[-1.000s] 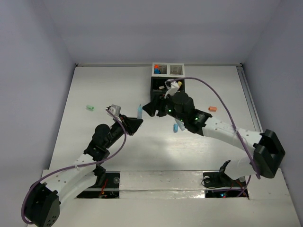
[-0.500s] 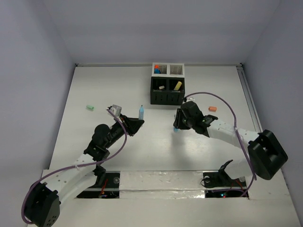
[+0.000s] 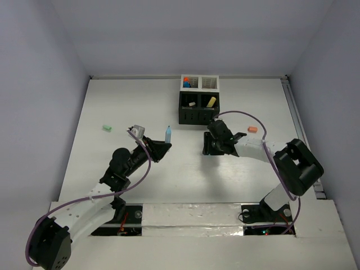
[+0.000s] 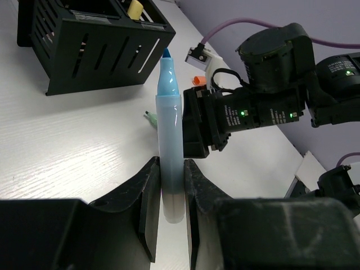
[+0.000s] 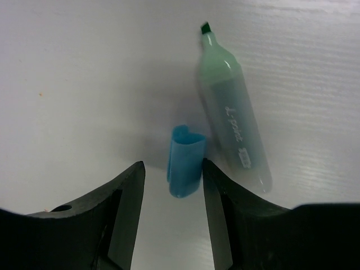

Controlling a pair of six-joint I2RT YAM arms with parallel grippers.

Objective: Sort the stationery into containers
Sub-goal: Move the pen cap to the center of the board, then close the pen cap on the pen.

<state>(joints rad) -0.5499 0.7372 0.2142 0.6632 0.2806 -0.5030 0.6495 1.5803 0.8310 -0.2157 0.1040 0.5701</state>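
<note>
My left gripper [image 4: 170, 163] is shut on an uncapped pastel blue highlighter [image 4: 169, 126], held upright above the table [image 3: 167, 133], left of the containers. The containers are a black slotted box [image 3: 198, 115] joined to a white one [image 3: 208, 82] at the far middle. A yellow highlighter [image 3: 211, 102] stands in the black part. My right gripper [image 5: 171, 165] points down at the table in front of the black box [image 3: 209, 147]. It is open, its jaws either side of a loose blue cap [image 5: 185, 161]. An uncapped teal highlighter [image 5: 233, 121] lies just right of the cap.
A small green piece [image 3: 107, 127] lies at the far left of the table. An orange piece [image 3: 252, 129] lies behind the right arm. Markers with orange and blue caps [image 3: 187, 82] stand in the white box. The right arm's purple cable [image 3: 242, 114] loops above its wrist.
The right gripper left the blue highlighter in the left gripper, then came down to the table in front of the black box, jaws now around the blue cap. The left arm has held still.
</note>
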